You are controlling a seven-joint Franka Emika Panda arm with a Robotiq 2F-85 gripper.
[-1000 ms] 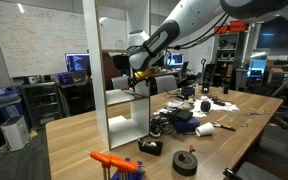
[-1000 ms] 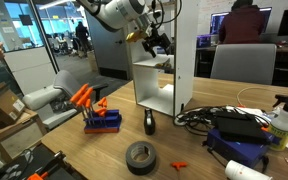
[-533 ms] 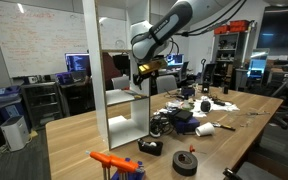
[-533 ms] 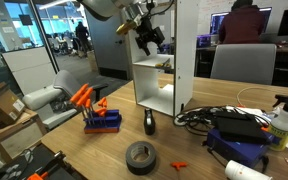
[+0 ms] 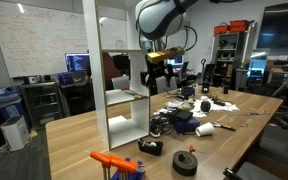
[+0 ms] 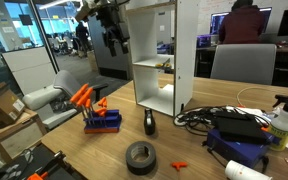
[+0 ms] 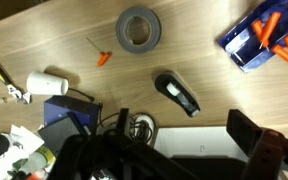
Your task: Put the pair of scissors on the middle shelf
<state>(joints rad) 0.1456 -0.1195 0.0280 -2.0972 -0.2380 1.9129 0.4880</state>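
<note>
The tall white shelf unit (image 5: 112, 80) stands on the wooden table. The scissors (image 6: 165, 67), with yellowish handles, lie on the middle shelf (image 6: 147, 66), near its edge. That board also shows in an exterior view (image 5: 122, 96), with the scissors on it. My gripper (image 5: 156, 68) hangs in the air beside the unit, clear of the shelf, open and empty. It also shows in an exterior view (image 6: 114, 35). In the wrist view its dark fingers (image 7: 184, 128) are spread apart in front of the unit, with nothing between them.
On the table lie a grey tape roll (image 7: 138, 28) (image 6: 140, 156), a black handheld device (image 7: 176, 95) (image 6: 149, 123), a blue rack with orange-handled tools (image 6: 99, 115) (image 7: 264, 40), a small orange piece (image 7: 103, 58), cables and a blue box (image 6: 248, 153), and a white bottle (image 7: 46, 83).
My gripper has drawn back out of the middle compartment and risen away from the unit. The scissors stay behind on the middle shelf.
</note>
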